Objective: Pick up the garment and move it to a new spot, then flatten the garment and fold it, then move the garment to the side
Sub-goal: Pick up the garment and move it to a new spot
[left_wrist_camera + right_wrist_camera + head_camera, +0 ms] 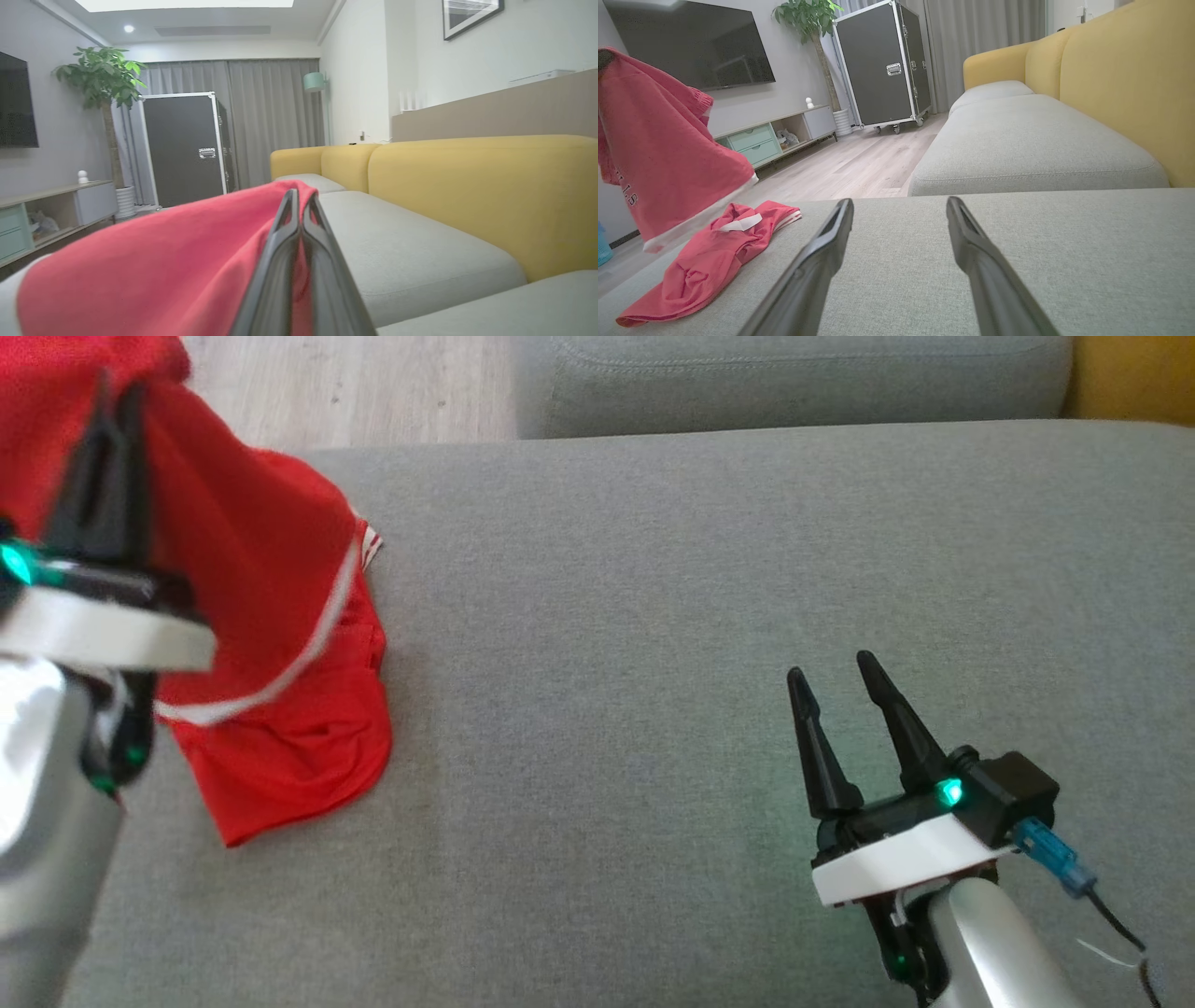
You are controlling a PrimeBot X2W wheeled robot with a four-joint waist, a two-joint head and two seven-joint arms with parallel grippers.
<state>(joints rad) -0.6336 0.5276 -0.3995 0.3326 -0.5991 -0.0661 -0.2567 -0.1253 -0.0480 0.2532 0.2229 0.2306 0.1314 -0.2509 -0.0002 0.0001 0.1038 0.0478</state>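
**Left end effector clenched on the red garment, right end effector released over the sofa seat**

The left end effector (121, 392) is pinched tight on a fold of the garment (271, 569). In the left wrist view its two dark fingers (280, 261) meet at the tips with red cloth between and beside them. From that grip the cloth hangs down in a wide drape. A white band runs along its hem, and the right wrist view shows pale lettering low on the hanging part, too partial to read.

Another red garment (705, 261) lies crumpled on the grey sofa seat (653, 616), close to the seat's left edge. So one garment is lifted and the other is resting on the cushion.

The right end effector (831, 667) is released, with its fingers spread apart and nothing between them. It sits low over bare seat fabric, well apart from the garment, and its fingers point towards the far edge of the cushion.

Beyond that, a second grey cushion (1031, 135) lies past a seam, and a yellow backrest (1125, 70) rises along the right of both wrist views. Light wooden floor (845, 168) lies off the seat's left side. Further back stand a black flight case (882, 65), a potted plant (808, 14), a low sideboard (780, 133) and a wall-mounted television (691, 42).
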